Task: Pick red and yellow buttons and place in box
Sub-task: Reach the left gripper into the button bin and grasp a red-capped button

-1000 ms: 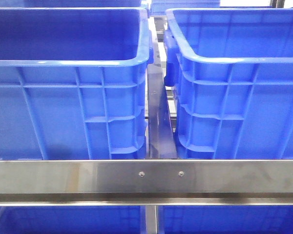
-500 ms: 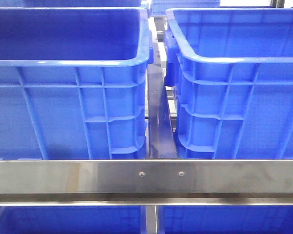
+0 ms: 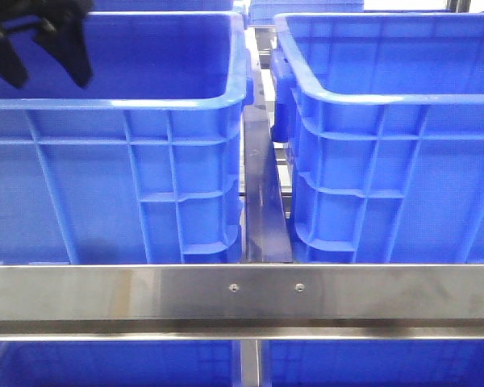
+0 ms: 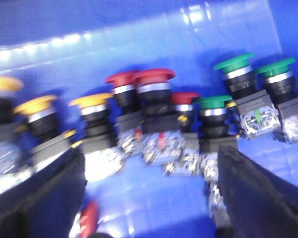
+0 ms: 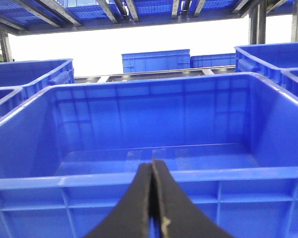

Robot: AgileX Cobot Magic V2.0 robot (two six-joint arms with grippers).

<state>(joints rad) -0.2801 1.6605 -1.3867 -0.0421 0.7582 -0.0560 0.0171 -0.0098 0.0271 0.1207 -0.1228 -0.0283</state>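
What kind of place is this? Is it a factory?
Probably a factory or warehouse parts station: big blue crates sit on a steel rack, and one crate holds industrial push buttons with red, yellow and green caps.

- The front view looks level and forward, close behind a steel rail (image 3: 242,294), at the ribbed near walls of the left crate (image 3: 113,177) and right crate (image 3: 395,177).
- The left wrist view looks steeply down, blurred and very near, onto buttons (image 4: 154,114) on a blue crate floor.
- The right wrist view sits low by a crate rim (image 5: 149,176), facing across its inside toward farther crates.
- Front and left wrist views probably share the left crate.
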